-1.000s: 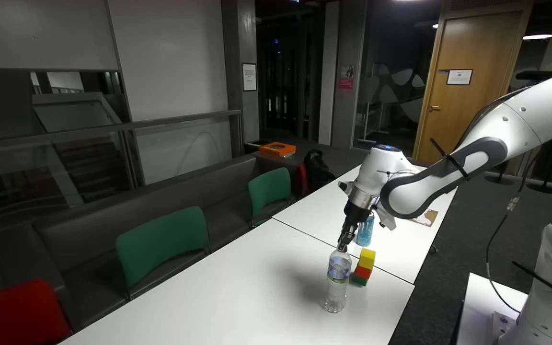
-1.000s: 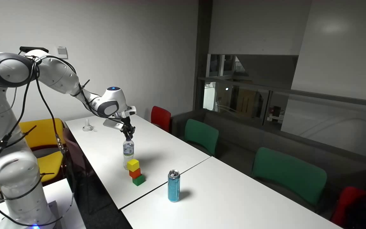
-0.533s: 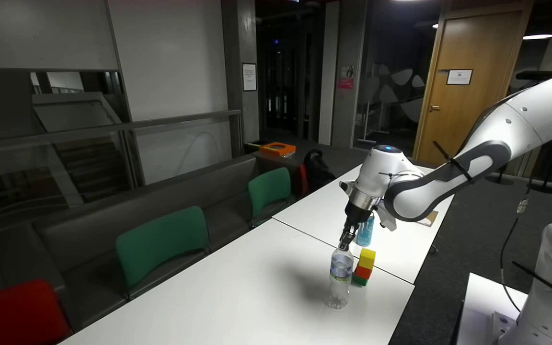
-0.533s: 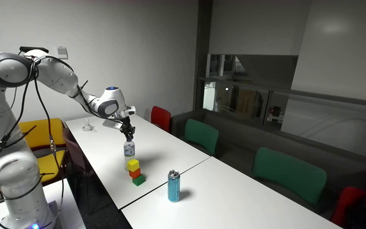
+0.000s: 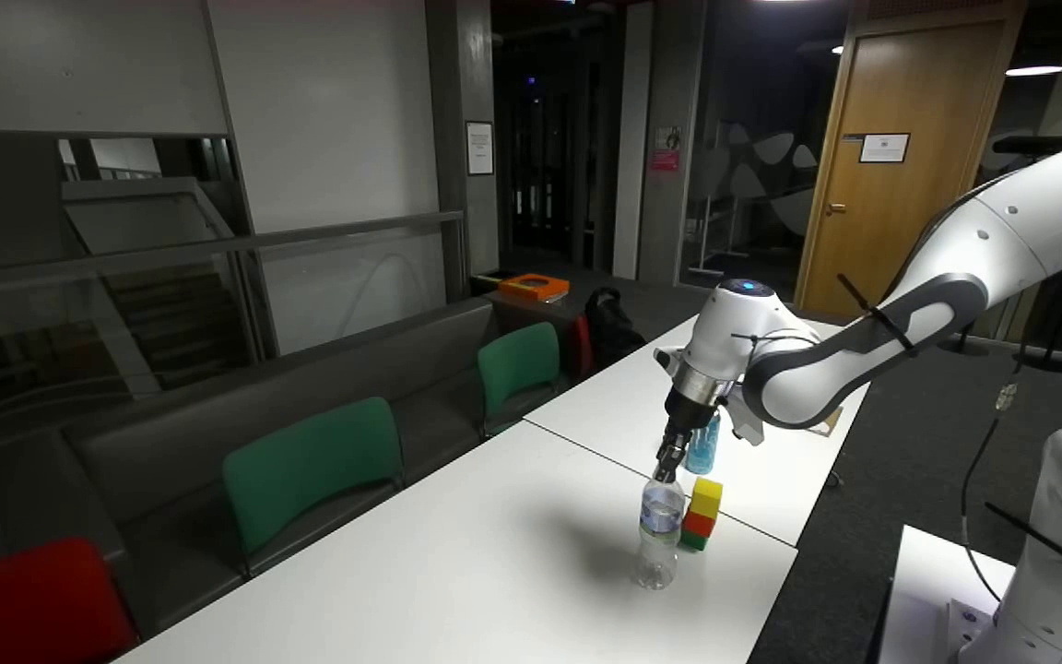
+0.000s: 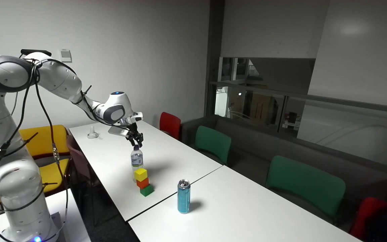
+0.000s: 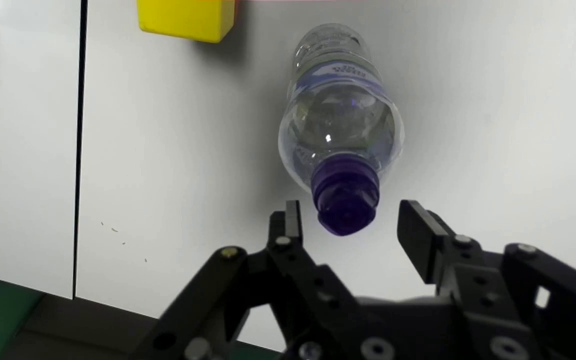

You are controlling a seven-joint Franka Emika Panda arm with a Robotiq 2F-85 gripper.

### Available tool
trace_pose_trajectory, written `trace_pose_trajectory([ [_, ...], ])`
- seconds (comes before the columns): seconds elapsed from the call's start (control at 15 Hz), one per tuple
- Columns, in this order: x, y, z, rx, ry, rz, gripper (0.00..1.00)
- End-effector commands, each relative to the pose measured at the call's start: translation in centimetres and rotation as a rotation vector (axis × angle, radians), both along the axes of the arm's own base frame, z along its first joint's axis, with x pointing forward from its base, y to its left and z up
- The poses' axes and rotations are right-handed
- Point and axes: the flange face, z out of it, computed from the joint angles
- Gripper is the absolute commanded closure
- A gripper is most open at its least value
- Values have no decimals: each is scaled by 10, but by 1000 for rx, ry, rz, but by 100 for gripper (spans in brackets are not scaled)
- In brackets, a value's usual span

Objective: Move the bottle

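Wrist view: Before me the bottle [image 7: 340, 125] stands on a white table [image 7: 178, 150], its dark cap [image 7: 346, 195] between the spread fingers [image 7: 293, 220] of the gripper [image 7: 350, 219], with gaps showing on both sides.

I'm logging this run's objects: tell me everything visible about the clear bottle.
The bottle looks like clear plastic, with a dark blue-purple cap on and a printed label round its body. It appears to stand upright on the white table, beside but apart from the block stack. The wrist view shows the open gripper with gaps on both sides of the cap. Any contents can't be told.
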Motion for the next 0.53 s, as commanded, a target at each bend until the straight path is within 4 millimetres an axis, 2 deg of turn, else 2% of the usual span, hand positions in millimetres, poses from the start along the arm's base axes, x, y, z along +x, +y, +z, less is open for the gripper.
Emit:
trace_pose_trajectory([
  [0.0, -10, -4, 9, -10, -8, -10, 11],
  [0.13, -10, -4, 12, -8, -12, -10, 1],
  [0.27, -13, -7, 23, -12, -40, -22, 0],
  [0.47, -26, -13, 53, 1, -125, -74, 0],
])
